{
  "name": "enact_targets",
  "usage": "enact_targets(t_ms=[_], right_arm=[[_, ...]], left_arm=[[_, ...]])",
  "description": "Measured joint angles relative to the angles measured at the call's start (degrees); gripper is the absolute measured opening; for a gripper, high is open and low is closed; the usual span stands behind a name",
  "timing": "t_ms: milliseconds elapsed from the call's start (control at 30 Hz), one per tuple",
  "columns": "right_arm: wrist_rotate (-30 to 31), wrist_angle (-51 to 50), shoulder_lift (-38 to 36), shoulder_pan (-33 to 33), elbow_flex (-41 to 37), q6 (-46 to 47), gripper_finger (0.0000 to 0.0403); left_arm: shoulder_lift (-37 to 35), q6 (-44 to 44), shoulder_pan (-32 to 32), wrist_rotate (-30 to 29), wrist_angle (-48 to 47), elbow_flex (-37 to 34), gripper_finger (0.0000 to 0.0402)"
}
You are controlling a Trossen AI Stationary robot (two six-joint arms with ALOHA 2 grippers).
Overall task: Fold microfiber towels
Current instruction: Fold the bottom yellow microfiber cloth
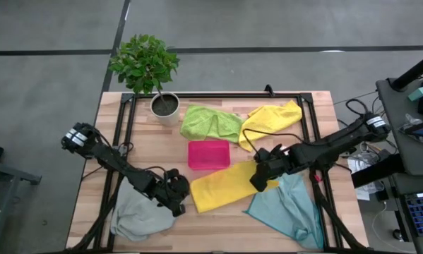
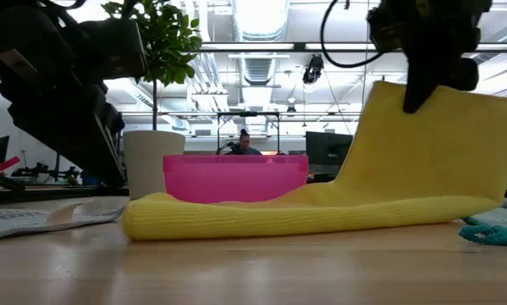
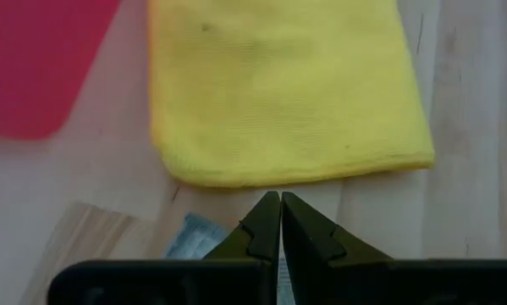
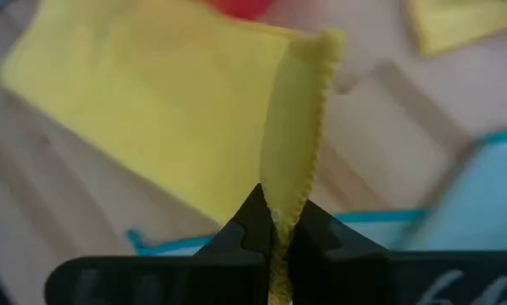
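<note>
A folded yellow towel (image 1: 222, 187) lies in the middle of the table's near half. Its right end is raised by my right gripper (image 1: 259, 182), which is shut on it. My left gripper (image 1: 177, 200) is shut and empty just off the towel's left end (image 3: 278, 165), above a corner of the grey towel (image 1: 137, 215). A teal towel (image 1: 289, 208) lies crumpled at the near right. A lime green towel (image 1: 210, 121) and a second yellow towel (image 1: 271, 118) lie bunched at the back. My right gripper pinches the yellow towel's hemmed edge (image 4: 294, 174) at its right end between the two fingers, slanting down from above. One layer or several, I cannot tell. That end (image 2: 443, 135) stands lifted off the table, while the left part (image 2: 236, 216) lies flat on the wood.
A pink tray (image 1: 209, 154) sits just behind the yellow towel. A potted plant (image 1: 164, 104) stands at the back left. A black frame (image 1: 310, 127) runs along the table's sides and back. Bare wood shows along the near edge (image 1: 211, 229).
</note>
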Motion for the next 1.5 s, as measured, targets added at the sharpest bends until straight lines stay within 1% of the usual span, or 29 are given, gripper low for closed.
enact_targets(t_ms=[100, 233, 300, 400, 633, 1067, 1167, 1500], right_arm=[[-2.7, 5.7, 3.0, 0.0, 0.7, -1.3, 0.0009], [-3.0, 13.4, 7.2, -0.2, 1.3, -1.3, 0.0009], [-4.0, 16.6, 9.4, -0.6, 2.0, -1.3, 0.0009], [-4.8, 19.1, 12.6, -1.4, 4.0, -0.6, 0.0009], [-4.8, 19.4, 20.5, -3.0, 10.8, -1.5, 0.0009], [-5.2, 19.6, 34.0, -4.7, 22.8, -5.9, 0.0009], [-5.2, 19.7, 35.5, -5.4, 23.7, -6.7, 0.0009], [-5.1, 25.2, 35.6, -6.8, 23.2, -7.3, 0.0009]], left_arm=[[1.4, 0.1, 0.0, 0.0, 0.2, 0.0, 0.0], [2.7, 0.0, 0.0, 0.0, 0.6, 0.0, 0.0], [3.3, 0.0, 0.0, 0.0, 1.1, -0.1, 0.0], [4.3, 0.3, 0.0, 0.0, 3.1, -0.1, 0.0], [6.5, 0.3, -0.1, -0.4, 4.4, 0.0, 0.0], [7.1, 0.4, -0.1, -0.7, 6.0, 0.0, 0.0], [7.1, 0.4, -0.2, -0.7, 6.1, 0.0, 0.0], [7.2, 0.5, -0.4, -1.6, 7.0, 0.0, 0.0]])
